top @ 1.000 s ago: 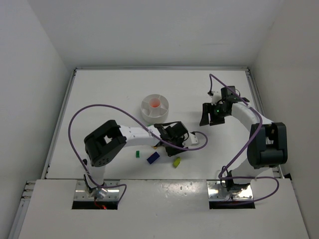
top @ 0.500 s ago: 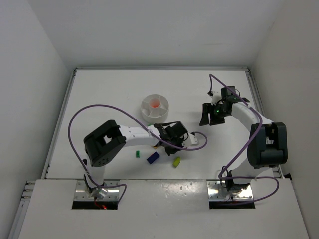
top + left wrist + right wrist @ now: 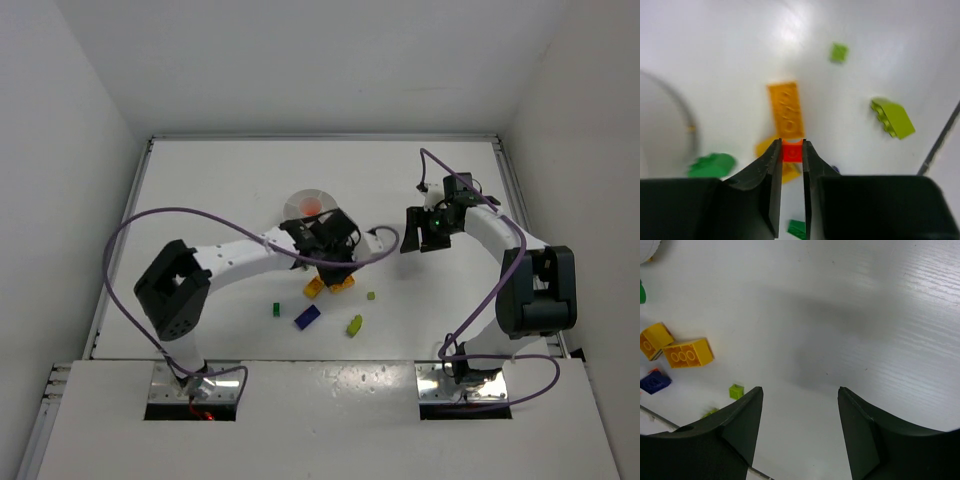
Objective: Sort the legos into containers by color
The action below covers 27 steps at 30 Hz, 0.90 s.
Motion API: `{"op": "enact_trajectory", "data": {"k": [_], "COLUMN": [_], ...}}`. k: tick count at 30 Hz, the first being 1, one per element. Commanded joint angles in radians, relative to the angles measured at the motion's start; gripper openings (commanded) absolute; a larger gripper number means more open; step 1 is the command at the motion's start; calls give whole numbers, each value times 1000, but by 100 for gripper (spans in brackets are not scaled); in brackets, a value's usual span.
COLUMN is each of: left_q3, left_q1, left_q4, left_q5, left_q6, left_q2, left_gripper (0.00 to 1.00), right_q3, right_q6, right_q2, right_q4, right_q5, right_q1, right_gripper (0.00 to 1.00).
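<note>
Pinching red lego, left gripper, hidden overhead

Both arms are built in the same way: white rounded links joined by big black blocky housings. The left arm has one such black housing close to its base, and the right arm has one too. A thin purple cable makes a wide loop beside the left arm, and a second one runs along the right arm. Each arm stands on a shiny metal plate. A small green light glows on the right wrist. The left gripper has black, flat, narrow fingers; the right gripper has black, broad ones with curved inner edges
</note>
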Motion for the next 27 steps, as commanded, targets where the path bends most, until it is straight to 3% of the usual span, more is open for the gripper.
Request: {"op": "enact_trajectory", "data": {"k": [1, 7, 13, 27], "left_q3": [129, 307, 465, 444], "left_q1": [70, 243, 368, 446], "left_q4": [-8, -8, -8, -8], "left_q5": [30, 8, -13, 39], "left_q6": [-40, -64, -126, -136], "left_q2": [-91, -65, 67, 136], "left_gripper": [4, 0, 0, 0], "right_q3": [11, 20, 20, 29], "right_q6": [-5, -14, -14, -23], "right_q2": [-7, 3, 12, 32], "right_q4": [21, 21, 12, 3], "right_q5": [-32, -32, -32, -50], "right_q1": [-4, 5, 5, 5], "right_gripper": [62, 62, 62, 62]}}
